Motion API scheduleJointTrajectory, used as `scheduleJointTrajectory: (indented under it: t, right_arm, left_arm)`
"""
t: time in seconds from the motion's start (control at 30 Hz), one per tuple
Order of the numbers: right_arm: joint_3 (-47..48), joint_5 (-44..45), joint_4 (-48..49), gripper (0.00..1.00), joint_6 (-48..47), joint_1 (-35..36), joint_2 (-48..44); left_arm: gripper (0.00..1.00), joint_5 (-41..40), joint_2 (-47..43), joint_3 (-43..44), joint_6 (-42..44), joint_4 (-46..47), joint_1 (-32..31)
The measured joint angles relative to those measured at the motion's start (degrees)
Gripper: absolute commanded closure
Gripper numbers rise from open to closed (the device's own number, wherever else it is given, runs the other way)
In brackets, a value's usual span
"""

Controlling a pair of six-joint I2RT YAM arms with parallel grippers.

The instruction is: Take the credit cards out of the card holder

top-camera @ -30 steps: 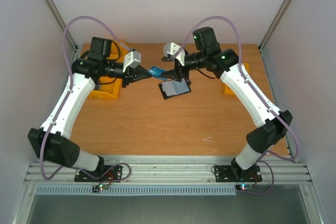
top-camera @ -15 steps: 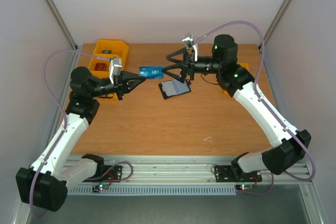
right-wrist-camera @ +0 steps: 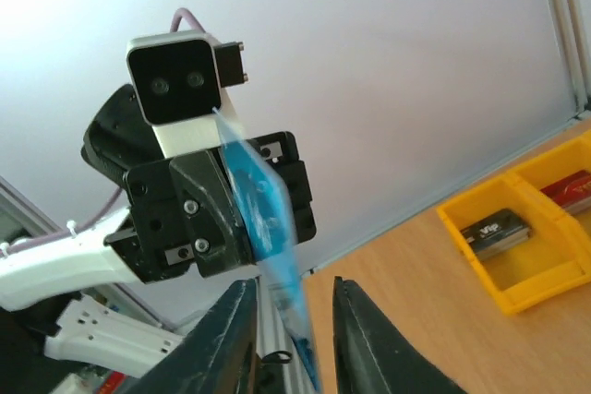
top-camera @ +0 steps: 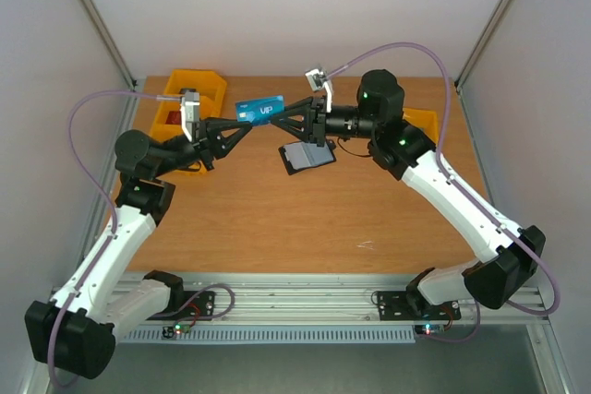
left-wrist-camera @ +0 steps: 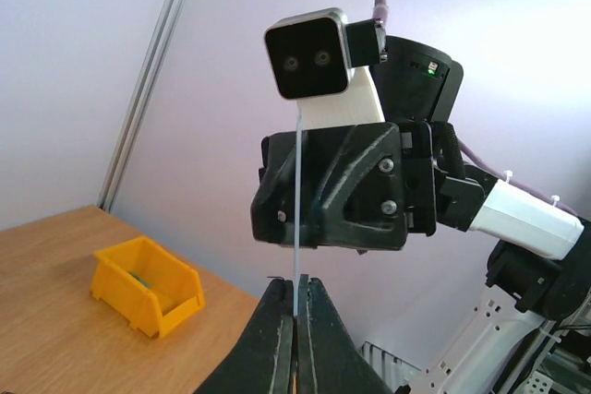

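Above the table (top-camera: 277,219), just left of the open black holder (top-camera: 307,156), a blue card (top-camera: 259,110) printed VIP in white hangs with its long axis running left to right, face tipped toward the overhead camera. The left gripper (top-camera: 245,125) is clamped tight on its left end. The right gripper (top-camera: 283,123) stands partly open astride the right end, seemingly without touching it.

The blue card (top-camera: 259,110) is now higher and farther back, its printed face tilted up. The left gripper (top-camera: 242,126) sits higher with it. The right gripper (top-camera: 283,125), gaping half a second ago, now stands narrower around the card's other end.
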Motion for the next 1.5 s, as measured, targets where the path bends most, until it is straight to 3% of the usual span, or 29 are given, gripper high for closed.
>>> scheduleJointTrajectory:
  t: [0.03,0.07,0.1,0.17,0.2,0.27,0.43,0.53,0.67,0.8,0.9,0.93,1.07,1.23,1.5]
  right_arm:
    - [0.5,0.0,0.2,0.98,0.8,0.0,0.3]
    - [0.8,0.1,0.2,0.99,1.0,0.1,0.4]
    - [1.2,0.3,-0.1,0.99,1.2,0.2,0.6]
    - [2.6,0.4,-2.3,0.99,1.7,0.2,0.9]
    - [3.8,0.5,-4.1,0.99,1.7,0.3,1.0]
    - [6.5,1.0,-8.3,0.99,1.4,0.2,1.4]
    - [16.3,2.7,-25.8,0.99,-1.0,-1.9,2.6]
    - [23.3,2.8,-38.0,0.99,-2.8,-3.9,4.2]
    - [31.1,0.9,-50.0,0.99,-4.0,-5.0,7.4]
    - [34.4,-1.9,-56.0,0.99,-4.4,-4.5,10.7]
    - [35.2,-3.3,-58.2,0.99,-4.6,-3.7,13.0]
    - [35.4,-3.6,-58.7,0.99,-4.6,-3.3,13.7]
    - [36.5,-4.7,-60.1,0.99,-4.7,-1.4,16.0]
    - [37.6,-5.6,-60.3,0.99,-4.8,-0.5,17.0]
    - [39.1,-6.1,-60.9,0.99,-5.7,-0.3,17.0]
  left_arm:
    - [1.0,-0.1,-0.1,0.0,-0.1,0.0,-0.1]
    - [1.0,-0.1,-0.2,0.0,-0.2,0.0,-0.1]
    - [0.91,-0.1,-0.3,0.0,-0.2,-0.1,-0.1]
    - [0.47,-0.6,-0.5,-0.2,0.6,-0.9,0.0]
    - [0.32,-0.6,-0.8,-0.3,2.3,-2.1,0.0]
    - [0.26,-0.5,-1.8,-0.4,6.4,-6.1,0.0]
    - [0.25,-4.1,-7.3,0.7,30.0,-23.1,0.0]
    - [0.26,-9.4,-11.5,0.7,51.3,-28.8,0.0]
    - [0.27,-13.1,-16.3,-6.4,77.6,-19.5,0.0]
    - [0.29,-12.0,-13.6,-12.0,97.4,-4.9,-0.3]
    - [0.42,-10.4,-9.4,-12.9,108.5,3.0,-0.5]
    - [0.49,-9.7,-8.2,-13.1,111.7,5.3,-0.5]
    - [0.52,-6.4,-7.0,-13.2,120.3,9.9,-1.4]
    - [0.59,-4.3,-8.6,-13.2,128.7,6.9,-2.0]
    - [0.53,-5.8,-10.0,-12.2,136.2,-4.5,-2.0]
